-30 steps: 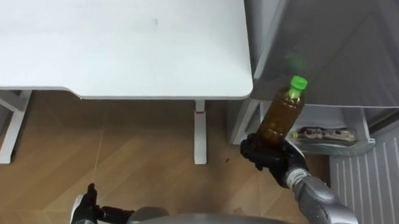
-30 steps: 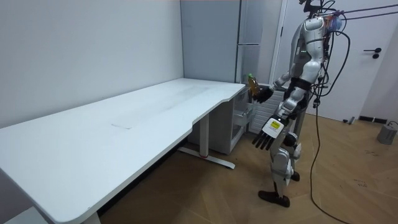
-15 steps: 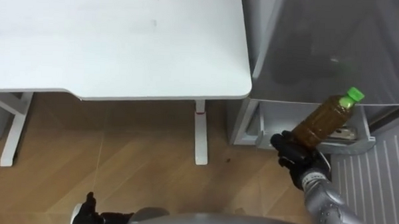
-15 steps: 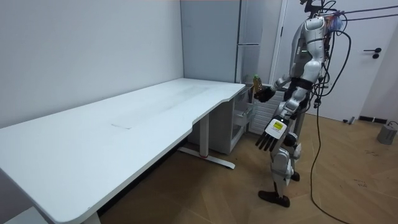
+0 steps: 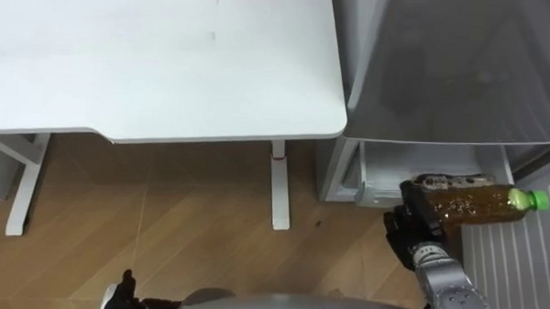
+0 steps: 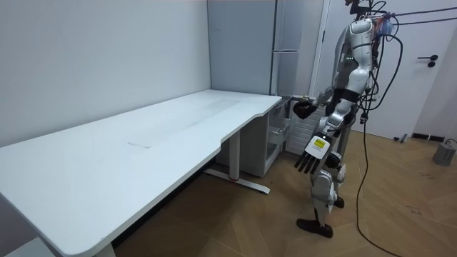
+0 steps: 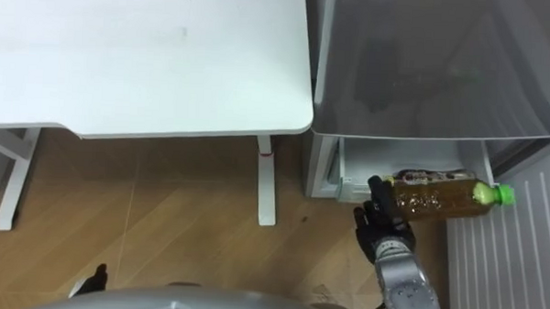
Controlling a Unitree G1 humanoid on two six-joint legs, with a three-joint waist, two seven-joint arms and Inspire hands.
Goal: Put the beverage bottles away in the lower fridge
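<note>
right hand [image 5: 402, 234] curled round base end of bottle [image 5: 475, 202]; held sideways over open fridge drawer [image 5: 377, 169], cap to the right. likely to slip from one-end grip, or catch drawer wall with cap end. left hand [image 6: 312, 150] open, idle.

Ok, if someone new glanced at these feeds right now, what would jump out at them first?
The amber drink bottle with its green cap, held level on its side in the right hand, cap pointing to the robot's right, just in front of the open lower fridge compartment. Next, the big white table to that compartment's left, and the left hand hanging open by the robot's side.
</note>
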